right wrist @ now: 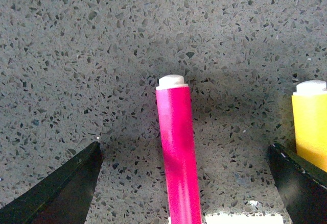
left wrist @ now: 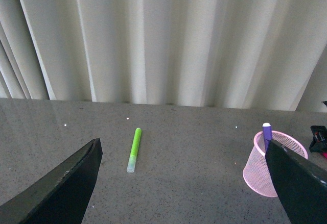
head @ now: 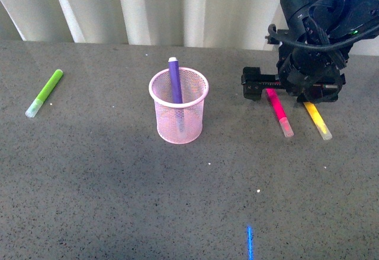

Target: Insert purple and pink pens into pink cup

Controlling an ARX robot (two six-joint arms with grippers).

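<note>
Downward the right gripper (right wrist: 184, 152) points; jaws spread either side of the pink pen (head: 278, 111).

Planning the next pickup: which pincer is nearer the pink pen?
Right. The right pincer is open, straddling the pink pen; the left pincer is open far off, beyond the pink cup.

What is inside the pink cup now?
Only the purple pen stands in the cup, its top above the rim. The mesh blurs its lower end. The pink pen lies outside.
</note>
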